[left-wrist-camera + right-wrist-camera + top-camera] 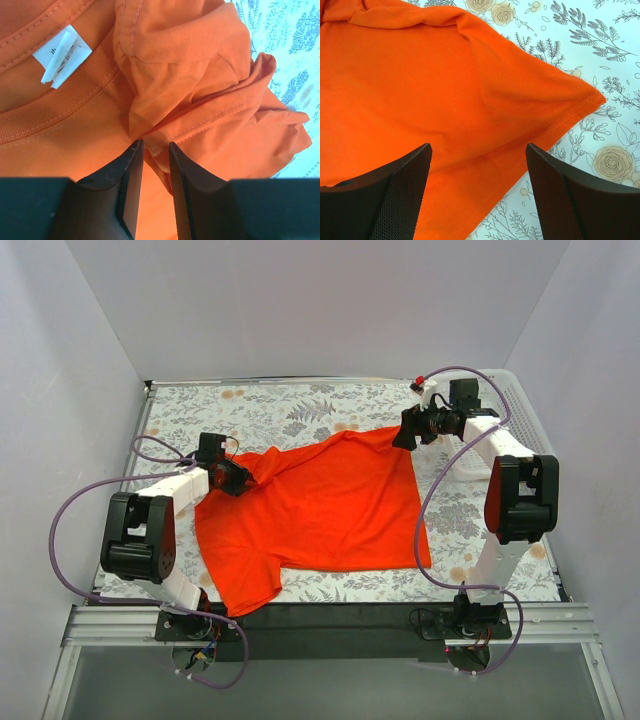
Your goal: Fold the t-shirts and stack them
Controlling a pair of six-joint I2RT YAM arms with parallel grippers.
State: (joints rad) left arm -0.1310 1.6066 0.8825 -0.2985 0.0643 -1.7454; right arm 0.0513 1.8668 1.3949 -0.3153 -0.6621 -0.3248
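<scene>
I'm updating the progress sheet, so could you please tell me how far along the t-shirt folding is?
Done: nothing folded or stacked; the one t-shirt in view lies spread open on the table. In hand: the left tool stands narrow around bunched cloth by the collar, grip uncertain; the right tool hangs open over a hem corner. Left: all the folds and the stacking.

The t-shirt (320, 510) covers the middle of the worktop (290, 405), leaving a bare strip along the far edge and another on the right. A white basket (530, 410) fills the far right corner, behind the right arm (520, 500). Plain walls (330, 310) close three sides.
</scene>
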